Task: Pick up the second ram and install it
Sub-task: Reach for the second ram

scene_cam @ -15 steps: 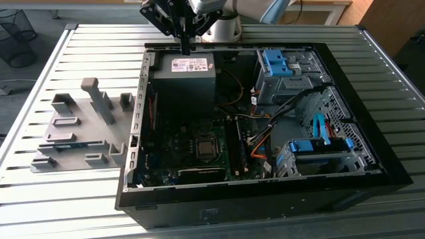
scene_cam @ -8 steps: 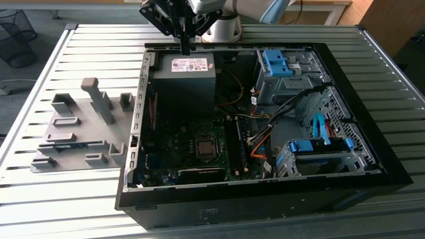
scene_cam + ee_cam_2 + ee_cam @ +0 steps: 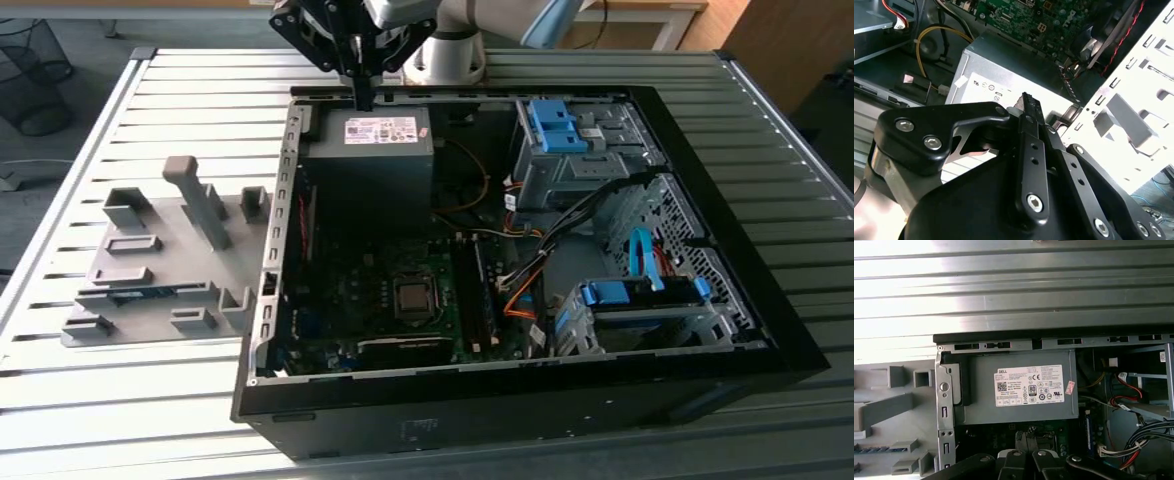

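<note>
Black gripper [image 3: 1027,103], fingers pressed together on nothing, is poised over the grey box-shaped power supply [image 3: 367,170]; the thin blue second ram [image 3: 140,292] is lodged in the grey plastic fixture [image 3: 160,225], at nine o'clock of the black computer case [image 3: 534,410].

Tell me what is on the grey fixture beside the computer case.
The grey fixture carries grey blocks and posts; in one slot lies a thin blue edge, apparently the second ram. Its chips and sticker are covered by the slot walls.
</note>
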Controlling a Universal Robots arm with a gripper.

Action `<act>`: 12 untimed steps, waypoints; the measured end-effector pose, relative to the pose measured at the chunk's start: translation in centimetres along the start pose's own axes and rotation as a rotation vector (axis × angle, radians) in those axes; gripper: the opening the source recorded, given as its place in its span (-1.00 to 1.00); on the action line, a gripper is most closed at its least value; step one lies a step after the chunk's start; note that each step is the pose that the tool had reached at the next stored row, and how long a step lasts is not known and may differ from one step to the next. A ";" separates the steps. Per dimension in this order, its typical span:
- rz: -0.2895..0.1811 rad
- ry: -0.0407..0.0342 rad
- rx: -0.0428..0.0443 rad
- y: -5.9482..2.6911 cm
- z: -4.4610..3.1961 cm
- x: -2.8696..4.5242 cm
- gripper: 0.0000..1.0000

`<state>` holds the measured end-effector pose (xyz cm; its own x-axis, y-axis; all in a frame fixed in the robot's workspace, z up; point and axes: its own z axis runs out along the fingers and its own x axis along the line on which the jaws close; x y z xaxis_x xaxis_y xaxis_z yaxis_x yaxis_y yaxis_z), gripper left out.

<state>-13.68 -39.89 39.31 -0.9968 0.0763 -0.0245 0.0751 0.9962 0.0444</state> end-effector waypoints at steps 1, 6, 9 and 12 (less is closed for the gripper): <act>0.000 0.0000 -0.0001 0.00 0.00 0.07 -0.80; 0.000 0.0000 0.0001 -0.03 0.00 0.41 -0.80; 0.000 0.0000 0.0001 -0.04 0.00 0.60 -0.80; 0.000 0.0000 0.0000 -0.06 0.00 0.76 -0.80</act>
<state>-14.44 -39.89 39.29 -0.9968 0.0762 -0.0245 0.0751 0.9962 0.0444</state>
